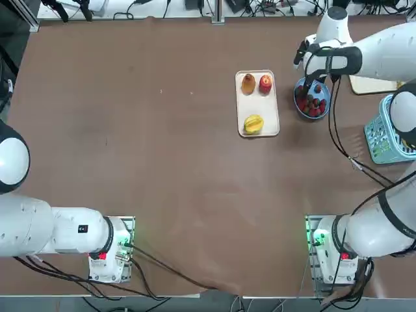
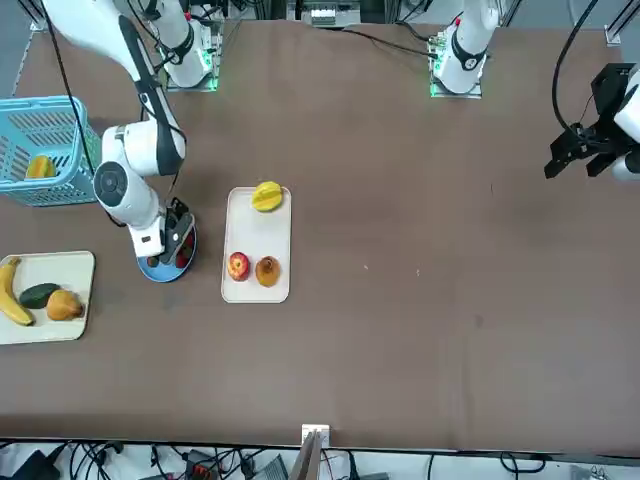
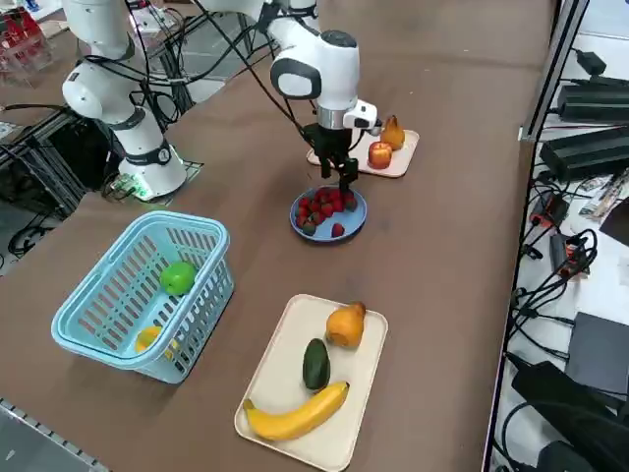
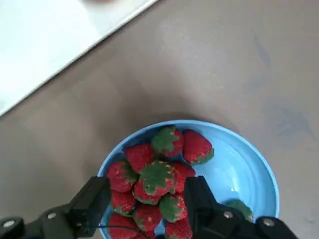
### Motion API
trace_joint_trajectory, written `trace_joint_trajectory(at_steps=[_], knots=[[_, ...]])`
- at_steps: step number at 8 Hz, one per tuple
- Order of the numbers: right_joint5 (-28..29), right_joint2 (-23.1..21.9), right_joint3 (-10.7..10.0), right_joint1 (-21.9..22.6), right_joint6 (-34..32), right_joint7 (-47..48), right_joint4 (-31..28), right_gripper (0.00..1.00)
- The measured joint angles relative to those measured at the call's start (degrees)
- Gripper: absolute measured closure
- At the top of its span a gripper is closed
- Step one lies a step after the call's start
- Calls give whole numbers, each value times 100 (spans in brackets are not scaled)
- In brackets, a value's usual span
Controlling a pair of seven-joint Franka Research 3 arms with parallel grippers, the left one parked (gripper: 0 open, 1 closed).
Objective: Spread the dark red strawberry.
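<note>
A blue bowl [image 4: 240,168] holds a heap of red strawberries [image 4: 155,180] with green caps. I cannot tell which one is the dark red strawberry. My right gripper [image 4: 147,195] hangs just over the heap, open, with one finger [image 4: 94,199] on each side of the middle berries. The side view shows the gripper [image 3: 340,183] pointing straight down into the bowl [image 3: 298,228], at the strawberries [image 3: 324,207] on its far side. From overhead the hand covers part of the bowl [image 1: 300,112].
A cream tray [image 1: 257,103] with a pear, an apple and a yellow fruit lies just left of the bowl. A light blue basket [image 3: 147,285] and a second tray [image 3: 285,339] with a banana, an avocado and an orange fruit sit to the right.
</note>
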Motion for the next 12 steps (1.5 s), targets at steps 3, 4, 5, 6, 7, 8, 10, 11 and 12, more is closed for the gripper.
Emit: trace_joint_trajectory(at_steps=[3,4,5,6,7,8,10,11,12], knots=[[-3,101,0,0,47,-15,-21,16],[-4,122,0,0,57,-19,-21,18],[-25,144,0,1,84,-25,-21,21],[-39,172,0,1,130,-25,-22,21],[-41,193,0,1,156,-26,-22,22],[-43,201,0,1,175,-27,-22,24],[-43,213,-7,-1,186,-28,-21,28],[-48,219,-17,-3,203,-29,-21,38],[-51,221,-43,-5,219,-29,-21,49]])
